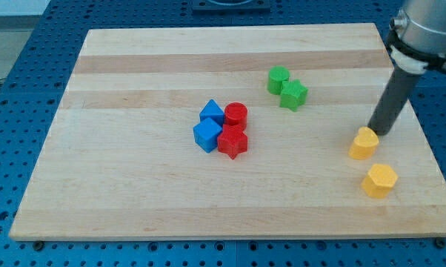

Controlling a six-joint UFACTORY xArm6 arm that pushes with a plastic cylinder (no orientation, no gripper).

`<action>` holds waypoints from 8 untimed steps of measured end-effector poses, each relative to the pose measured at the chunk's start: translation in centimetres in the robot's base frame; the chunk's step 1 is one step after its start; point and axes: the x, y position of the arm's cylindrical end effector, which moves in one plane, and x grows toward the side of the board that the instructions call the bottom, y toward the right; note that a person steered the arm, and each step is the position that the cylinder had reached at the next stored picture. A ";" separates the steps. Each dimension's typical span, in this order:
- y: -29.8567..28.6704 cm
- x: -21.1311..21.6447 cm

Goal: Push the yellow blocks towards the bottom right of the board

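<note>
The rod's tip touches one yellow block on the bench. A second, hexagonal yellow block sits nearby. No grasping tool shows.

You see a pale wooden board with lengthwise grain bands, lying flat and filling most of the view. Under it, the table shows as a blue surface dotted with a regular grid of small holes, visible along the view's left, right and bottom edges. At the view's top a strip of lighter grey surface and a dark fixture appear. The light is even and soft, giving you only faint shadows.
</note>
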 end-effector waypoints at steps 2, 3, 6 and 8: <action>-3.3 -1.1; -3.7 -1.1; -2.9 3.3; -8.6 -2.2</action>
